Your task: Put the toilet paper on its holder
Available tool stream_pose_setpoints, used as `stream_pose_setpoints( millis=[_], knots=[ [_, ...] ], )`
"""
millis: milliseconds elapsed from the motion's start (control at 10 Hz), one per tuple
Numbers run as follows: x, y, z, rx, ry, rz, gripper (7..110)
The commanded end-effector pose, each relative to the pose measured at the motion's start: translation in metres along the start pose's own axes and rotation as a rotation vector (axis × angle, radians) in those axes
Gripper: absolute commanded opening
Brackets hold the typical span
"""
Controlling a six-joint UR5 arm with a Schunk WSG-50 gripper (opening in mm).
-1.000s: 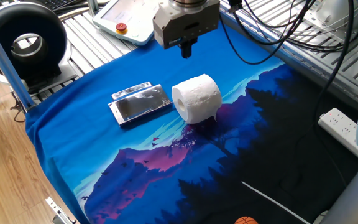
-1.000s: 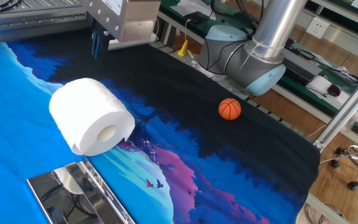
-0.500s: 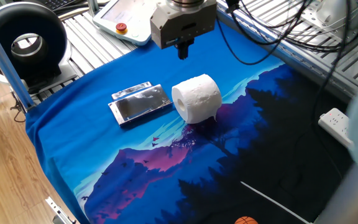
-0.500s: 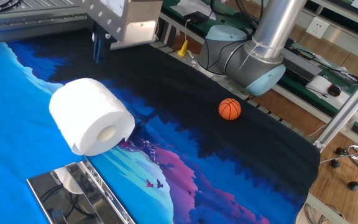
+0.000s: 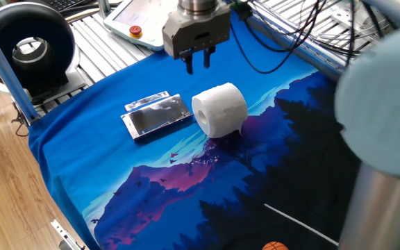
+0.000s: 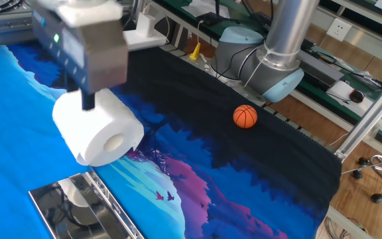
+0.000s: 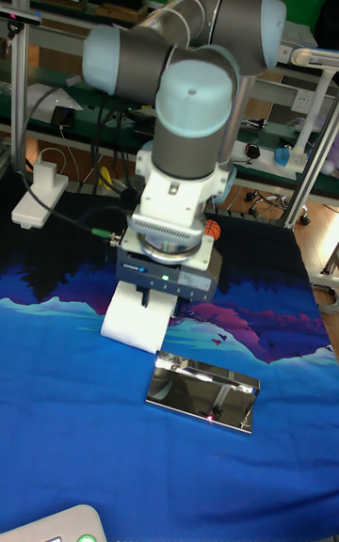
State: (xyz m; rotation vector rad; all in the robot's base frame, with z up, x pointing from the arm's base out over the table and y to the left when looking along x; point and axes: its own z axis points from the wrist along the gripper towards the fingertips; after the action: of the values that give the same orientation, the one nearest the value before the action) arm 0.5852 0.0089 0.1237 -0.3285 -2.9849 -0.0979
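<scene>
Two task items sit on the blue printed cloth (image 5: 82,173) in my feed. Going left to right in the one fixed view: the holder (image 5: 156,115) lies flat at about nine o'clock from the toilet paper (image 5: 219,109), just beside it but not touching, its mirror face up. The roll rests on its side on the cloth, and in the other fixed view its hollow core (image 6: 115,141) faces that camera.

The gripper (image 5: 198,64) hangs above the cloth at roughly eleven o'clock from the roll, clear of it. I can see two dark fingers (image 5: 189,64) pointing down with a narrow gap between them, so the jaws stand slightly apart and hold nothing. In the other fixed view the gripper (image 6: 87,99) is blurred and overlaps the top of the roll (image 6: 98,130); from there I cannot tell whether it touches.

From the tall fixed view, the gripper body hides only the top edge of the roll (image 7: 130,319), and the holder (image 7: 202,390) lies at about four o'clock from it. An orange ball (image 6: 245,116) sits well apart, at three o'clock of the roll in the other fixed view.
</scene>
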Motion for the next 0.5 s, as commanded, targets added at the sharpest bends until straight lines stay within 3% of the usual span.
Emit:
stream_pose_setpoints(
  millis=[0,100,300,400],
  knots=[
    [-0.033,-0.013,0.022,-0.005,-0.061,0.040,110],
    [-0.025,-0.015,0.024,-0.014,-0.025,-0.003,110],
    [-0.028,-0.027,0.023,0.005,-0.011,-0.002,110],
    [-0.020,-0.033,0.032,0.024,0.034,0.006,110]
  ],
)
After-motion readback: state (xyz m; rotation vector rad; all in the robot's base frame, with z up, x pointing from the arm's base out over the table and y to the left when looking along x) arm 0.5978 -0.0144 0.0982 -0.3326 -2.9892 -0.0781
